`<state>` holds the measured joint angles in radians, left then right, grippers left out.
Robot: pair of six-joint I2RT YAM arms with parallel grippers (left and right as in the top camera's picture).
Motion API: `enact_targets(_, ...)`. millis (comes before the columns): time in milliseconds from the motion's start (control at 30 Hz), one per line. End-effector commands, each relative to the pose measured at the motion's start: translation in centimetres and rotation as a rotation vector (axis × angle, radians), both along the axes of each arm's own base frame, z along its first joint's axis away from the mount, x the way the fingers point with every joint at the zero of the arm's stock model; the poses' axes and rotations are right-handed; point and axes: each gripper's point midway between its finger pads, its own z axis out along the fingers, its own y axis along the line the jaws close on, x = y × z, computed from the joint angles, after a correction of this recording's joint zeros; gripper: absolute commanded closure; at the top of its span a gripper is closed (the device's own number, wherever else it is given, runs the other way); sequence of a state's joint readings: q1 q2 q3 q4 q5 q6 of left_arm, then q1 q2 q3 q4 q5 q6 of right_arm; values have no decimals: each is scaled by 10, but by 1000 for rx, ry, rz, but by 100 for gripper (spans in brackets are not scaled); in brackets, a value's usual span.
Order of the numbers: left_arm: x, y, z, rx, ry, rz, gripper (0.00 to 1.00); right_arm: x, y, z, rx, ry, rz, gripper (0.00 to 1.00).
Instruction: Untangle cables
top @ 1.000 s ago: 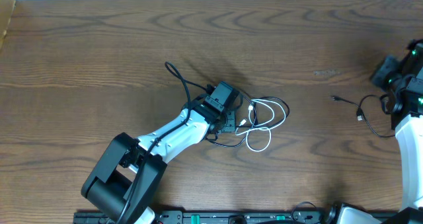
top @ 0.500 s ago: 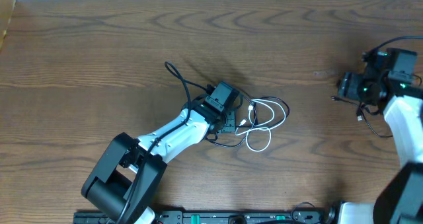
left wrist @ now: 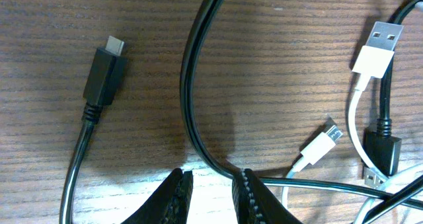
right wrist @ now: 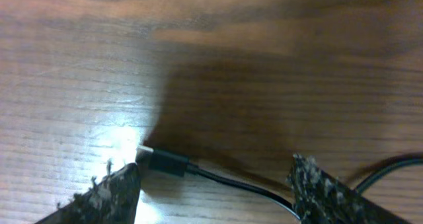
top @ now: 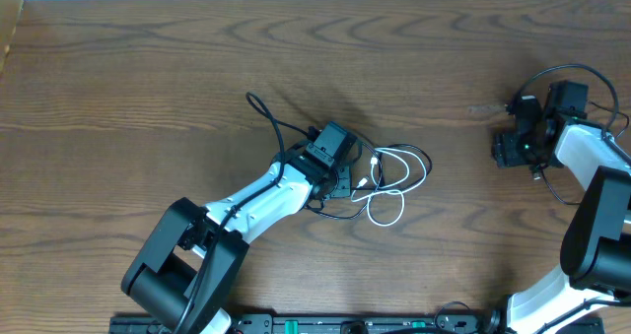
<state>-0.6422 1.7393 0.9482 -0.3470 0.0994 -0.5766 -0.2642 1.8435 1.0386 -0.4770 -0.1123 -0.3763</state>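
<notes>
Left claw (left wrist: pixel 211 184) narrow, tips a slit apart at the near edge of the left wrist view, bare wood in the gap, nothing seen clamped. Against the inner edge of the fingertip (left wrist: pixel 254 197) on the right of that view, the bend of a thin black cable (left wrist: pixel 187 85), arching away over the dark brown wooden surface (left wrist: pixel 277 65). Left of the arch, a second black cord ending in a small black plug (left wrist: pixel 104 75), lying free. Right of it, a white cable with a small white plug (left wrist: pixel 324 141) and, farther off, a flat white USB plug (left wrist: pixel 380 42) beside a stubby black plug (left wrist: pixel 383 141).

From overhead, all of these one tangle of black and white loops (top: pixel 394 176) at mid-surface, just beyond that claw.

Right claw (right wrist: pixel 211 191) wide, tips down at the surface. Between them a lone thin black cord (right wrist: pixel 244 187), its little black plug (right wrist: pixel 165 163) nearer the tip on the left of that view. Overhead: cord by the right edge, well apart from the tangle.
</notes>
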Motion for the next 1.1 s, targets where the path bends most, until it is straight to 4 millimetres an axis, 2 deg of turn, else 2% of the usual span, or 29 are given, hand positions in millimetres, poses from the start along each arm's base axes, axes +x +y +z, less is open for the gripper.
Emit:
enact_targets(0, -4, 5, -6, 19, 19, 8, 74, -10, 5, -20, 16, 59, 39, 33)
enact_targets(100, -4, 5, -6, 19, 18, 8, 74, -10, 5, -21, 19, 63, 20, 35)
enact_targets(233, -4, 5, -6, 19, 18, 8, 74, -11, 2, -21, 8, 68, 2, 43)
enact_targets(300, -4, 5, -6, 19, 18, 8, 74, -11, -5, -21, -22, 73, -54, 56)
enact_targets(400, -4, 5, -6, 19, 18, 8, 74, -13, -19, -21, -79, 83, -149, 87)
enact_targets(433, -4, 5, -6, 19, 18, 8, 74, -14, -23, -21, -94, 85, -178, 92)
enact_targets(567, -4, 5, -6, 19, 19, 8, 74, -9, -26, -19, -94, 61, -230, 90)
enact_targets(667, -5, 6, -6, 20, 21, 8, 74, -7, -27, -17, -94, 53, -235, 99)
enact_targets(833, -5, 6, -7, 21, 22, 8, 74, -3, -34, 0, -120, 9, -252, 99)
enact_targets(1000, -5, 6, -7, 21, 21, 8, 74, -1, -71, 48, -222, -113, -404, 99)
enact_targets(1067, -5, 6, -7, 21, 22, 8, 74, -1, -90, 82, -262, -204, -485, 99)
